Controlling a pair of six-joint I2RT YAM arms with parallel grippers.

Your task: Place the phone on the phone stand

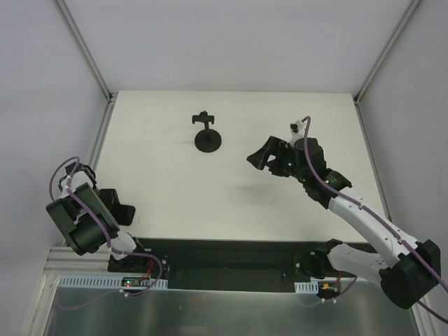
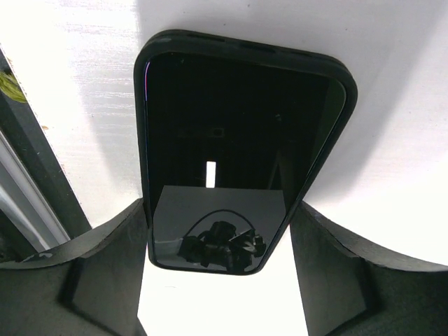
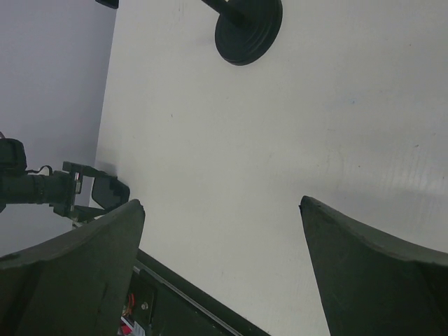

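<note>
Phone (image 2: 238,140) lies flat on the table, right between the left gripper (image 2: 218,205) jaws, long axis pointing straight out ahead of them. The jaws sit against both long edges at its near end, can't tell if they're pinching. Right gripper (image 3: 220,206) gapes wide, empty. Phone stand (image 1: 208,136) is well off, nearer that one.

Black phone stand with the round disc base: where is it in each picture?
Top external: black phone stand at the far middle of the white tabletop.
Left wrist: not in it.
Right wrist: the stand at the top edge, only its round base and post foot showing.
Shared landmark: that tabletop, in all three.
</note>
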